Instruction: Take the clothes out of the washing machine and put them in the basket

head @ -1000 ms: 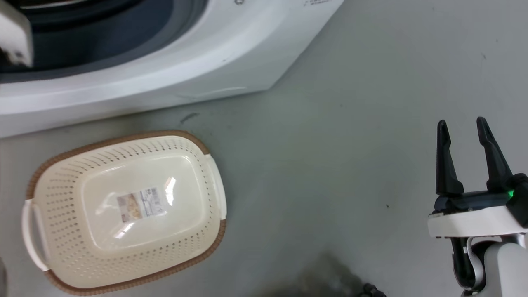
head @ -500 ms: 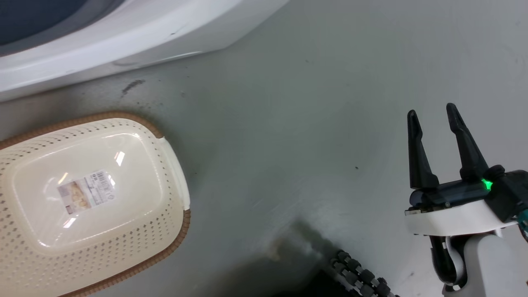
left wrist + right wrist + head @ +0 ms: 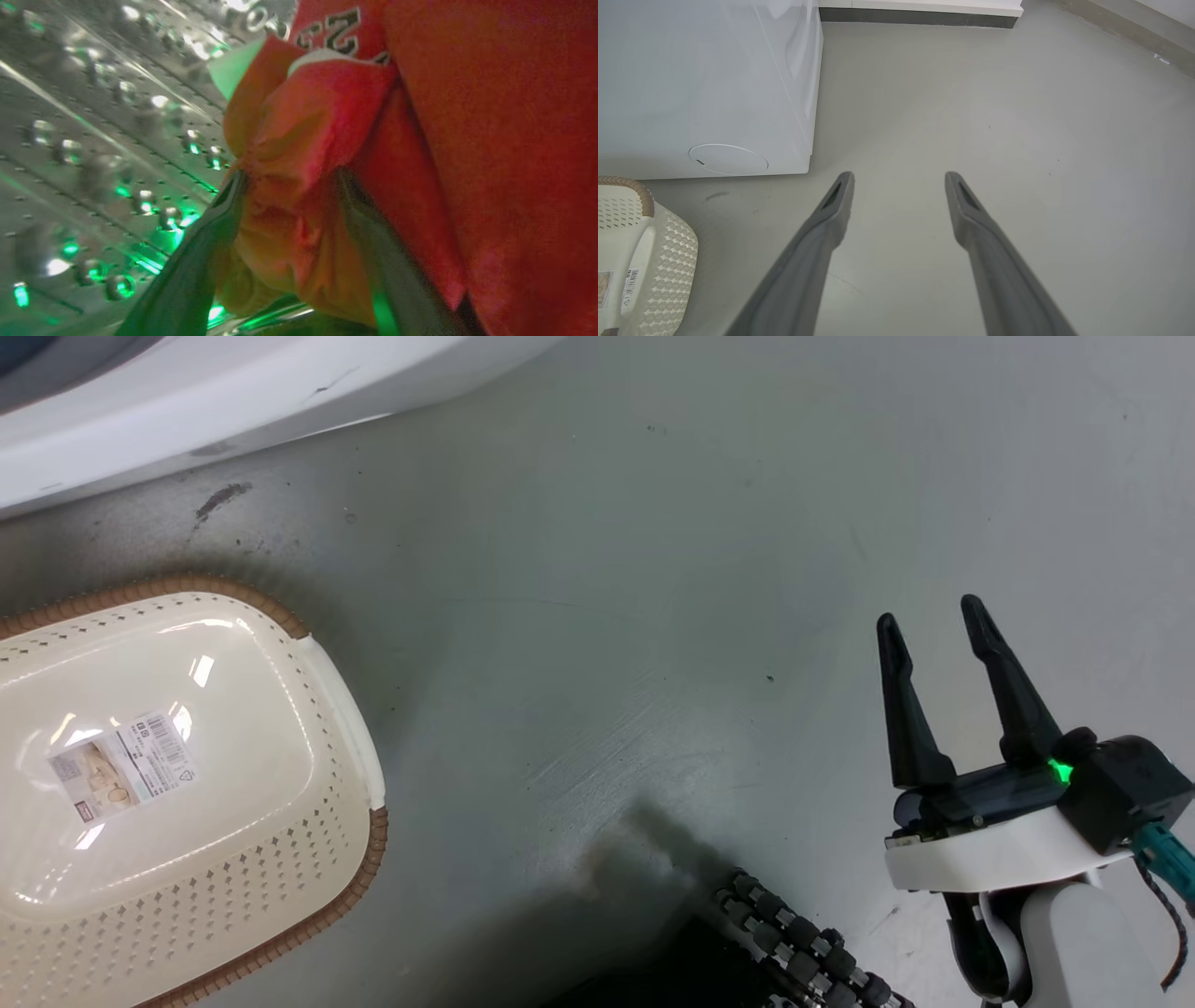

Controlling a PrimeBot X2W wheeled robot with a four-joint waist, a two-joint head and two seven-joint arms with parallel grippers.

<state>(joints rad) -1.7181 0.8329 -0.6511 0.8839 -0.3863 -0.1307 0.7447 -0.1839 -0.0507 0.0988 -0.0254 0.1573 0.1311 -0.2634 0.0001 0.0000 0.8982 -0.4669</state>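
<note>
Head camera looks steeply down at smooth grey floor; low right wrist camera faces along it, sharing oval cream perforated basket and large white washing machine. Left wrist camera: close against bright red fabric clothes.

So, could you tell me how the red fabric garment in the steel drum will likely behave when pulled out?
Probably floppy: the red fabric garment bunches in folds between the fingers of the left gripper, so it should drape and trail. Likely light and unbreakable, being soft cloth. It might drag along the perforated steel drum wall beside it.
</note>
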